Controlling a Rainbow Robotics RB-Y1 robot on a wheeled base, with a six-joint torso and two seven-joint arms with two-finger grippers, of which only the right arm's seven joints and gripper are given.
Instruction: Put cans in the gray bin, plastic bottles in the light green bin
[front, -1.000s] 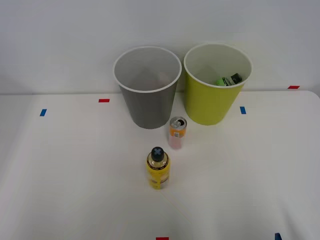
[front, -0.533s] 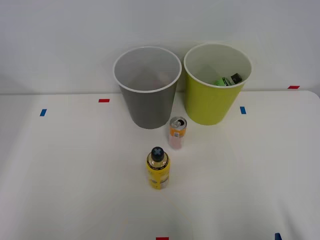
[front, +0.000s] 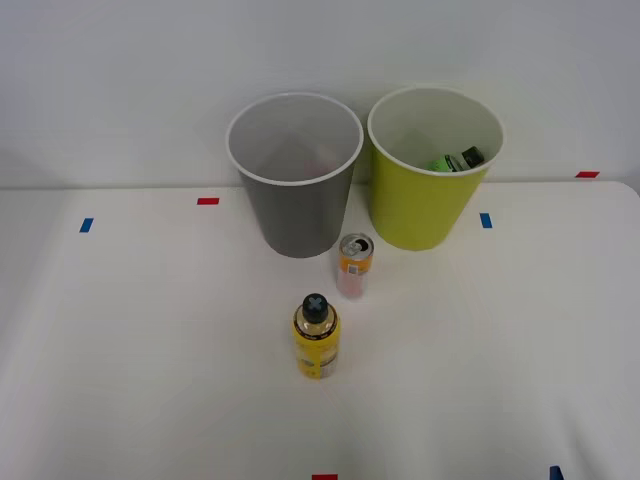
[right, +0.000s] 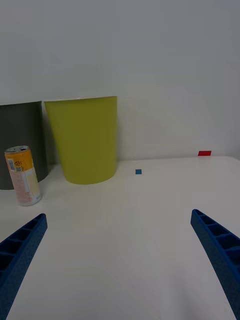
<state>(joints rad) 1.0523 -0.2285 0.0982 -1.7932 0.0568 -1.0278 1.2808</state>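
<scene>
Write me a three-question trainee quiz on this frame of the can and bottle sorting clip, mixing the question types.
1. True or false: the green bottle already lies inside the light green bin.
2. Which item stands closer to the gray bin: A) the can B) the yellow bottle?
3. Fill in: in the right wrist view, the right gripper has its blue fingers wide ____.

Key
1. True; it rests against the bin's inner wall.
2. A; the can stands upright just in front of the gap between the two bins, the yellow bottle nearer the robot.
3. Open; it holds nothing.
</scene>
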